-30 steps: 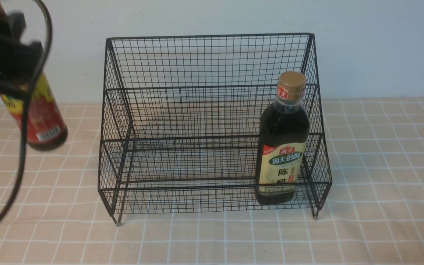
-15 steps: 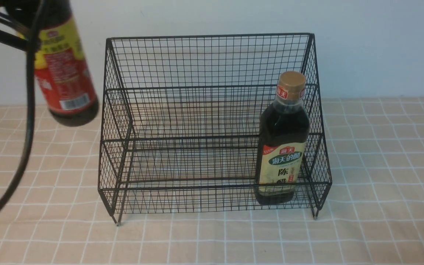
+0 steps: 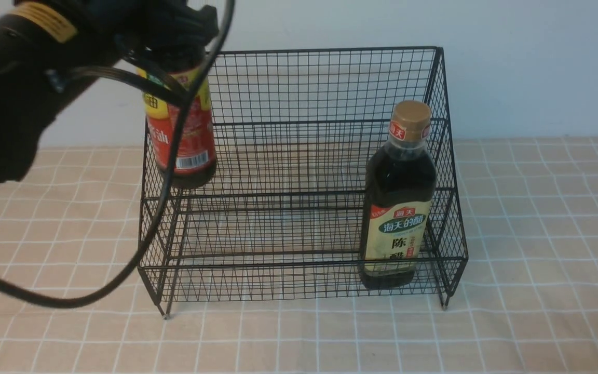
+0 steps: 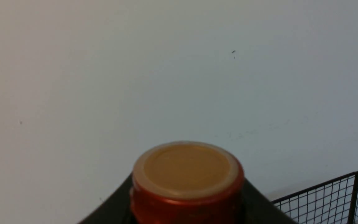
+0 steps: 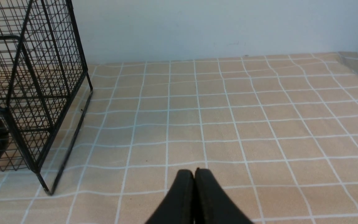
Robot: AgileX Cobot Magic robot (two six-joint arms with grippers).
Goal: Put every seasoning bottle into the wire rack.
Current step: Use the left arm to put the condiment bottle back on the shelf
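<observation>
Left gripper (image 3: pixel 177 36) is clutching the red-necked bottle (image 3: pixel 182 140) aloft at the left end of the wire rack (image 3: pixel 299 83); right gripper (image 5: pixel 194 177) is sitting clenched, empty

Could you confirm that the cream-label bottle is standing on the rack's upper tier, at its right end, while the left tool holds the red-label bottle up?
Not quite: the cream-label bottle stands on the lower tier of the rack, not the upper, as the front view shows. The left tool does hold the red-label bottle up.
</observation>
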